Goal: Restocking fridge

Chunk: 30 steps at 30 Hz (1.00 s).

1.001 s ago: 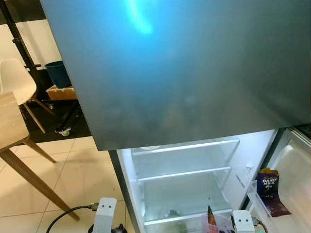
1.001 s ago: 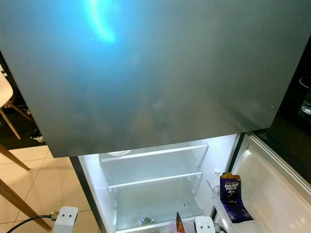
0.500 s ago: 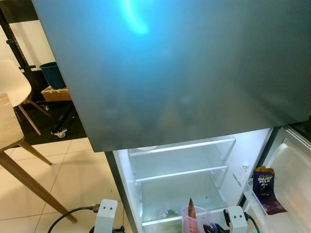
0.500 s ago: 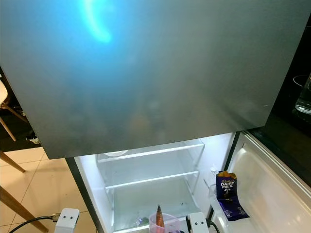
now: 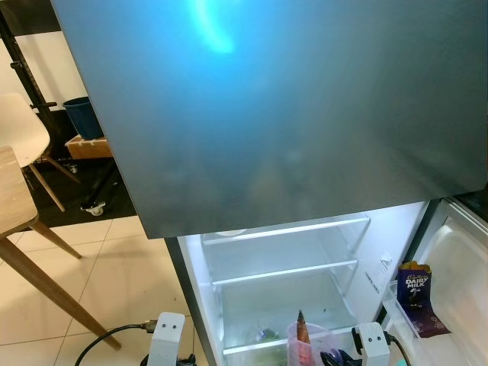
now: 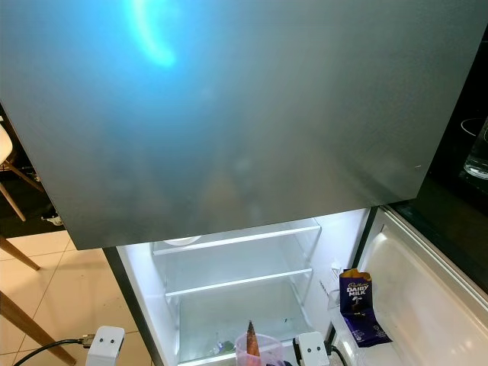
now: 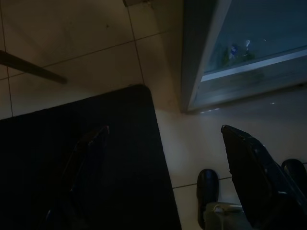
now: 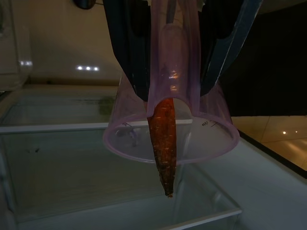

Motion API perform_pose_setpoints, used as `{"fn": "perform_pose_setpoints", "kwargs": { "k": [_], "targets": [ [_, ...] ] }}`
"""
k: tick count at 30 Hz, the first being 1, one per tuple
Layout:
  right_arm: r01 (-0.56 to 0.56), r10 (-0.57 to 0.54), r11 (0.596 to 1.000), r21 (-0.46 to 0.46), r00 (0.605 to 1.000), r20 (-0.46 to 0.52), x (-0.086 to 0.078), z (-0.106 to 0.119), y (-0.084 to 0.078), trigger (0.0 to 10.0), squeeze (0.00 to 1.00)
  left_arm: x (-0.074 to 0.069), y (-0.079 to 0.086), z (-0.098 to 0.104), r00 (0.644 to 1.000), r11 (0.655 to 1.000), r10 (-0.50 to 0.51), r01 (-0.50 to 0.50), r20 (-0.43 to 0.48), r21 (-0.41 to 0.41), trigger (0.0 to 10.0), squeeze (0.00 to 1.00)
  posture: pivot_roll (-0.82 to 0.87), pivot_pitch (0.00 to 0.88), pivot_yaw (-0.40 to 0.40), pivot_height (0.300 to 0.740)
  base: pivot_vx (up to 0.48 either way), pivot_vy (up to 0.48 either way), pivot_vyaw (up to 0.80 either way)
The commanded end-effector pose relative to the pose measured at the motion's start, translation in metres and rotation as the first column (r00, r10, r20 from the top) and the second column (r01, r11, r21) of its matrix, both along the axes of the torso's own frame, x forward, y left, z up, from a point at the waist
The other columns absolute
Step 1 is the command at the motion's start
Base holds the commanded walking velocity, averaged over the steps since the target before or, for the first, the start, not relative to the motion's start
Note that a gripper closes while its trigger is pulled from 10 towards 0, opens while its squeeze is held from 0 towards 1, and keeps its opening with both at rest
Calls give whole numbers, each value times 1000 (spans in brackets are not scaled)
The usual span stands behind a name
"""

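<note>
The right gripper [image 8: 175,62] pinched a cup [image 8: 171,129] holding a carrot [image 8: 163,139], upright before the fridge [image 5: 282,263] shelves; the left gripper [image 7: 168,158] hung spread, idle.

The fridge door [image 5: 290,114] was dull grey with a blue sheen, and the shelves [image 5: 282,273] inside glowed white. An orange carrot [image 8: 163,139] stood in a clear pink cup [image 8: 211,139]. A purple chocolate bar [image 6: 358,305] sat in the fridge door's shelf.

Beige floor tiles [image 5: 114,274], a wooden table [image 5: 11,194], a white chair [image 5: 23,126] and a blue bin [image 5: 82,116].
</note>
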State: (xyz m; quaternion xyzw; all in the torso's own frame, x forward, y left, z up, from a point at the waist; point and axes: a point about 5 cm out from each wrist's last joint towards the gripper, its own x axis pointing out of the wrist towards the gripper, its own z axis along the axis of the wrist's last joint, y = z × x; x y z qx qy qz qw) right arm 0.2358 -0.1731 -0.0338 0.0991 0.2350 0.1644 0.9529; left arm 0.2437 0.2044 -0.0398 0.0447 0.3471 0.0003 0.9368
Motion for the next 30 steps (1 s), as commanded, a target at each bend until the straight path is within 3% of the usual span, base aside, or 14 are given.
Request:
{"fn": "perform_pose_setpoints", "kwargs": {
  "k": [1,30],
  "targets": [
    [-2,2,1000,-5,1000,13,3,2,3,10000,0,-4,3,-2,1000,1000,7,-6,-16,9,10000,0,-44,107,29,740,0,0,0],
    [63,-63,997,-40,998,-15,3,-1,-1,10000,0,-2,-1,-1,1000,1000,12,-12,0,-7,10000,0,-46,112,35,740,0,0,0]
  ]
}}
